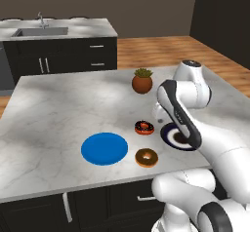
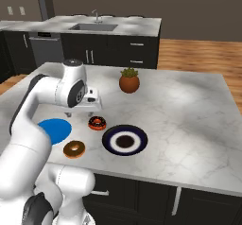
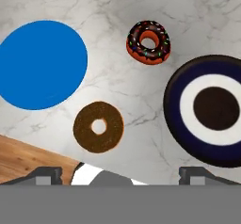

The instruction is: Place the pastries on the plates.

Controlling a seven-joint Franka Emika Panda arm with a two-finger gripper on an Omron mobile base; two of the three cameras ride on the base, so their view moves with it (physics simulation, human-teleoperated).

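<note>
My claw [image 2: 81, 109] hangs above the marble counter [image 1: 53, 109] with its jaws spread wide and nothing between them; both pastries lie on bare marble, on neither plate; the chocolate sprinkled donut [image 3: 148, 42] sits just beside the navy plate [image 3: 217, 109] with the white ring; the brown-glazed donut [image 3: 98, 126] lies near the counter's front edge, between the 2 plates, just beside the blue plate [image 3: 41, 64]; a potted plant [image 1: 142, 81] stands farther back.

Both donuts [image 3: 98, 126] lie between the plates [image 3: 41, 64].
</note>
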